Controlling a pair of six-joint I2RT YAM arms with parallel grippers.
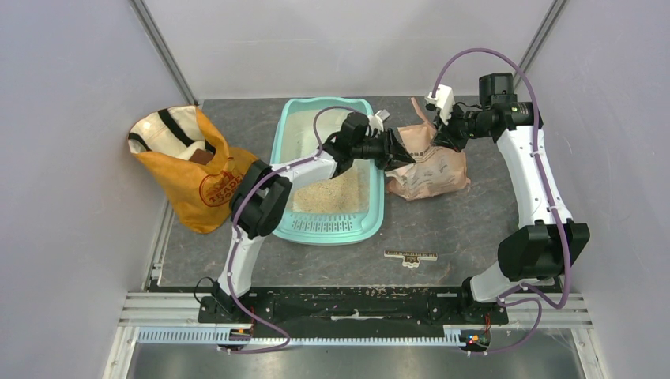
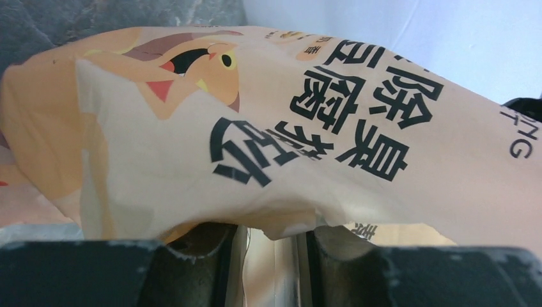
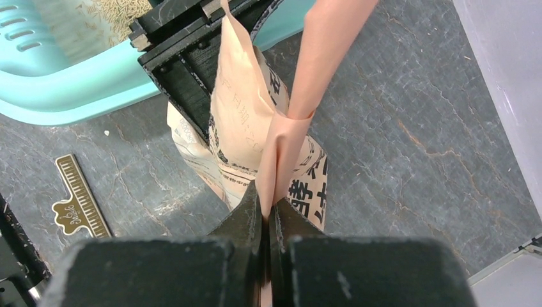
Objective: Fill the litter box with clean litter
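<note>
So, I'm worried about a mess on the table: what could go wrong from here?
1. The right gripper pinches only a thin folded strip of the paper bag; under load it might tear or slip.
2. The bag rests on the table beside the litter box, not over it, so tipping it here could spill granules outside.
3. The left gripper reaches across the box above the litter, so its arm might drag through the heap.
</note>
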